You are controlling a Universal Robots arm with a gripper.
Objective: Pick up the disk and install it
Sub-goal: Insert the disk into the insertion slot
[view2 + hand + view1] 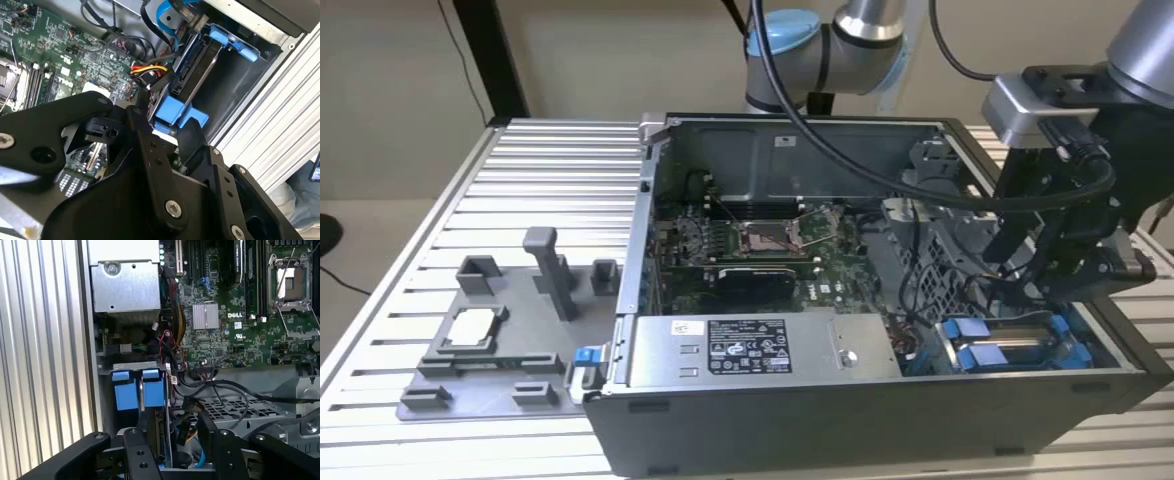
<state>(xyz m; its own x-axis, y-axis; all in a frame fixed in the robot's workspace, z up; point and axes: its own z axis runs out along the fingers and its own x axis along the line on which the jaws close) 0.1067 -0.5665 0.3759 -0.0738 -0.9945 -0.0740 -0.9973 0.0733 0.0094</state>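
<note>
Reaching: gripper [1041,285] hangs above the case [881,420], at the case's drive-bay corner on the exterior view's right.
Fingers [145,140]: spread, near the disk's blue end in both wrist views. Neither one touches it.
Disk [160,432]: seated edge-up in the case's bay, clipped in its blue carrier [177,114].
Tabs [125,392]: blue, at the end of the bay next to the case wall.
Cables [150,70]: red/yellow/black bundle inside the case, just beside the disk.
Motherboard [761,250]: on the case floor, mid-case.
Power supply [747,345]: grey box along the case's near wall, next to the bay.
Tray [494,385]: grey, on the table [520,170] outside the case, on the exterior view's left. A small silver chip [470,328] sits on it.
</note>
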